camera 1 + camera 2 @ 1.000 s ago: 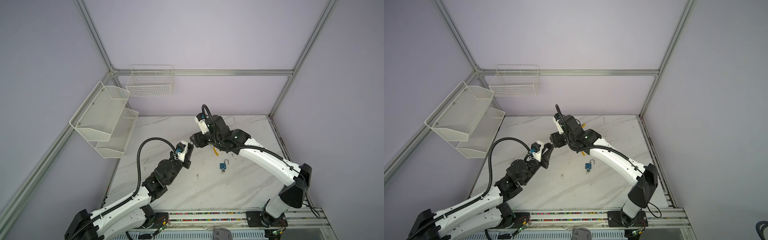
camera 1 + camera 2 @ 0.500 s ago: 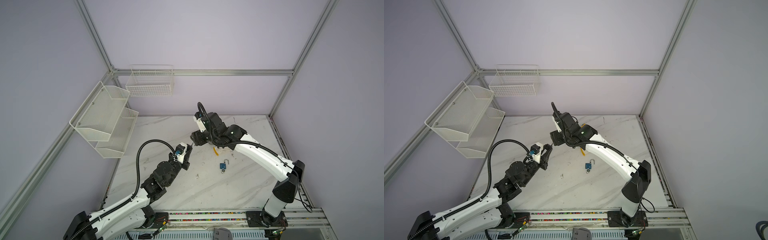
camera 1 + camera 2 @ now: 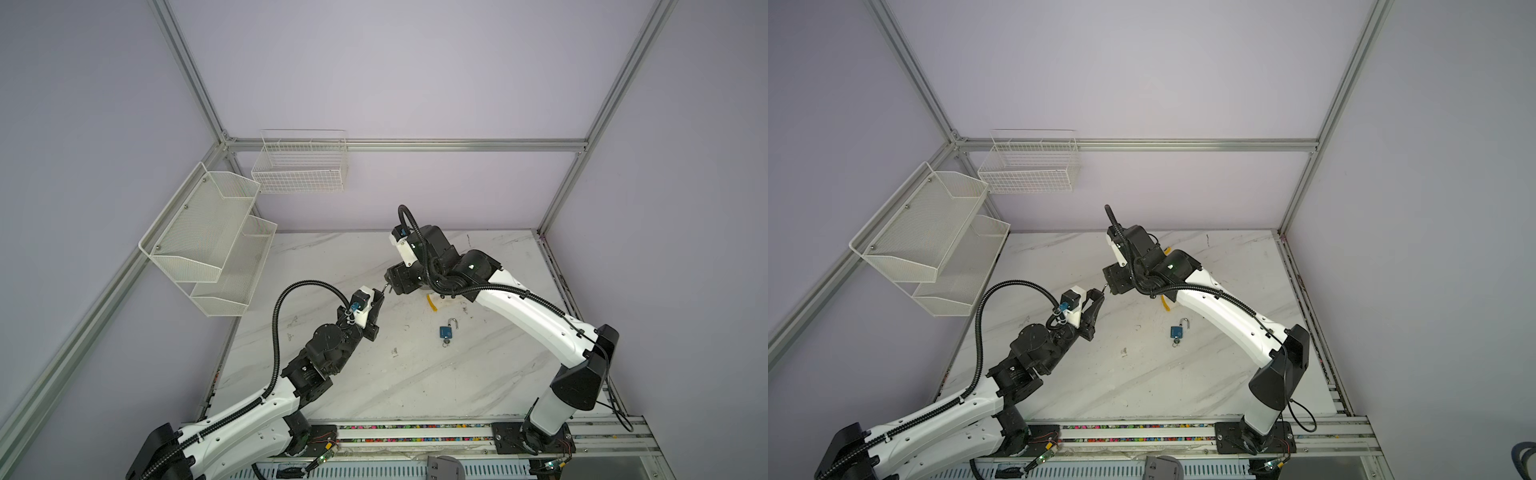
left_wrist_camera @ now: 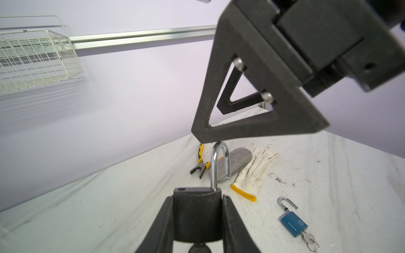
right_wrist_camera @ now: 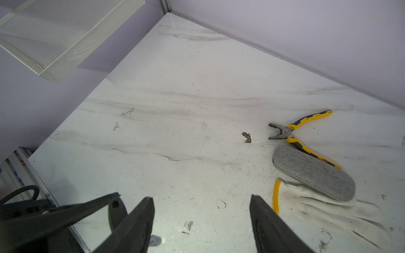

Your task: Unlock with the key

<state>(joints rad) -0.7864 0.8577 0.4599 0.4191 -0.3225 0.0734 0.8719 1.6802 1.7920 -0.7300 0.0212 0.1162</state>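
Observation:
My left gripper [image 4: 197,198] [image 3: 379,298] is shut on a black padlock [image 4: 197,216], held above the marble table [image 3: 374,374]. Its steel shackle [image 4: 219,162] stands swung open, one leg free of the body. A dark rounded piece shows under the lock; I cannot tell if it is the key. My right gripper [image 5: 201,198] [image 3: 390,286] hangs open and empty just over the shackle, one of its fingers [image 4: 252,124] at the shackle's top. A blue padlock [image 3: 446,331] [image 4: 293,224] lies on the table, shackle open, a silver key [image 4: 306,237] in its base.
Yellow-handled pliers [image 5: 291,133], a grey oval case [image 5: 313,173] and a white glove [image 5: 306,206] lie under the right arm. A two-tier mesh shelf [image 3: 208,241] hangs on the left wall and a wire basket [image 3: 299,166] on the back wall.
The right gripper's jaws have spread wider and its wrist has shifted slightly near the shackle. The left gripper has kept hold of the black padlock in about the same place.

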